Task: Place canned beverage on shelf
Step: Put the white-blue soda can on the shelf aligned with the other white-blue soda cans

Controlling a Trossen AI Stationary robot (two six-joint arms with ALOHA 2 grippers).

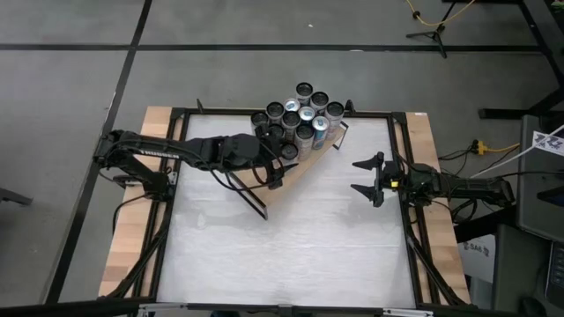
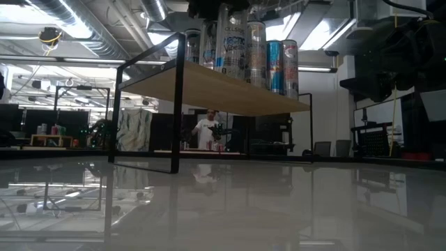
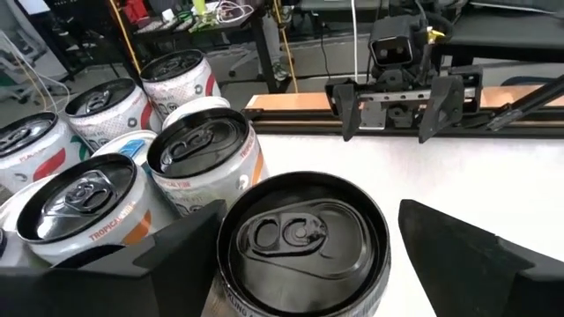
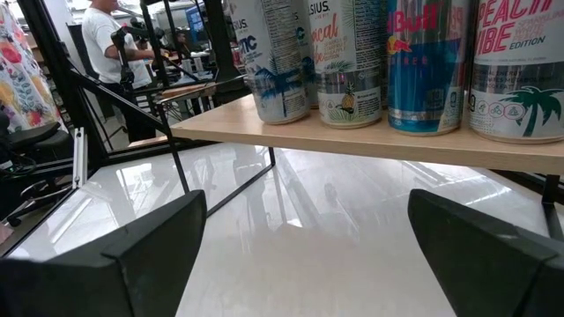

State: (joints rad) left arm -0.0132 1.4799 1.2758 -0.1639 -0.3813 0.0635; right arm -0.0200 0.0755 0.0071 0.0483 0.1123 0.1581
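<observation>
Left claw (image 1: 280,167): spread astride black-top can (image 3: 302,244) on shelf (image 1: 304,172), tabletop far edge. Right claw (image 1: 368,177): spread, empty, nr tabletop right edge.

Light-brown wooden shelf (image 1: 304,172) on black frame, upright cans (image 1: 300,114) clustered on top
</observation>
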